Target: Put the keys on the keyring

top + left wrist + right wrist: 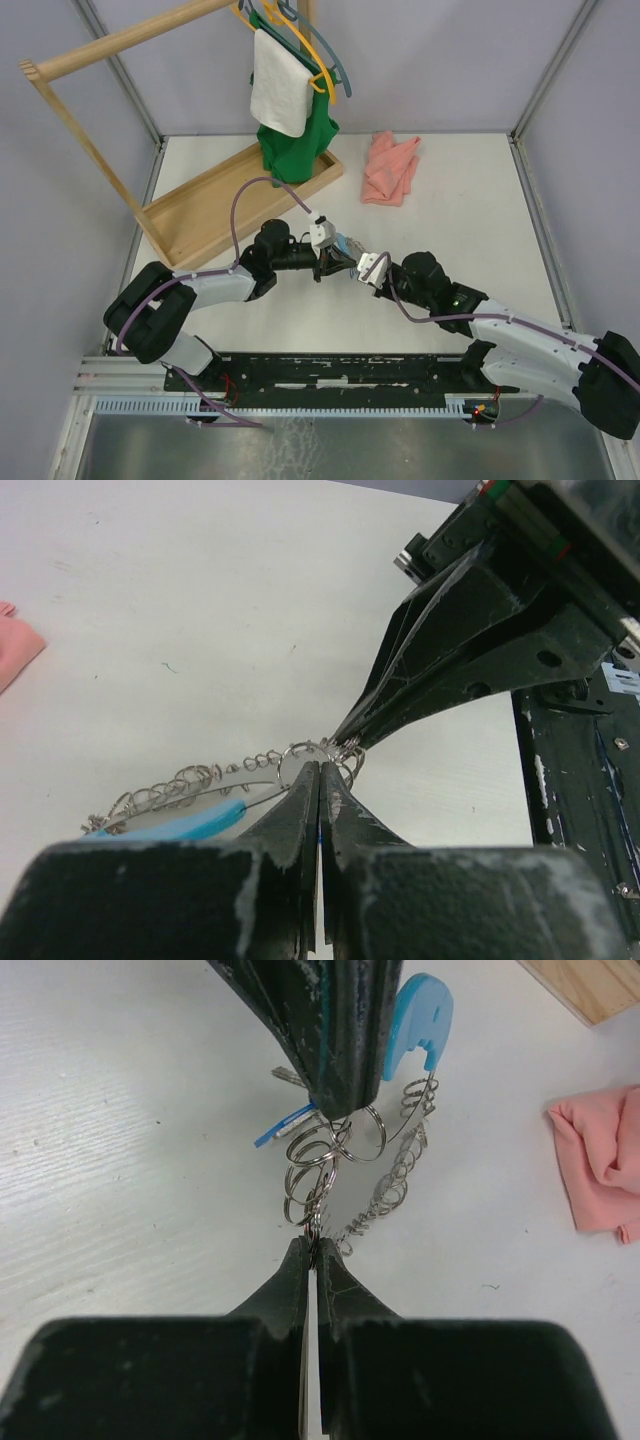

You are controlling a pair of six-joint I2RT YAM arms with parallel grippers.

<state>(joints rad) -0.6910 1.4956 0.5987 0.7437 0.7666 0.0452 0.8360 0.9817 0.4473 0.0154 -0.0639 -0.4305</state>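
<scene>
Clearly, you had the 2 arms nose to nose over the middle of the table point(470, 200), with the work pinched between them. Your left gripper point(320, 772) was closed, its jaws pressed together at the wire end of the keyring point(190, 780), where the coil meets the small split rings point(310, 1175). Your right gripper point(316, 1244) was closed too, nipping the lowest of those rings by its edge. The keyring lay strung between the 2 tips, its blue section point(420, 1010) trailing out behind the left fingers; whether it was clear of the table I could not tell. Of the keys point(287, 1077) I made out only a sliver of metal and 1 blue tag point(285, 1125) just beside the left tip, and I could not tell whether any was already threaded.

The step in hand looked like passing the keyring from the left gripper to the right. To do it well, you wanted to hold the right grip fixed as the anchor and open only the left, so the keyring came free of it rather than pulling against it. Tension was the risk: a straight tug could stretch the coil or slip the thin ring out of the right jaws. The wrist views served you better than the top one, where the arms hid the contact.
</scene>
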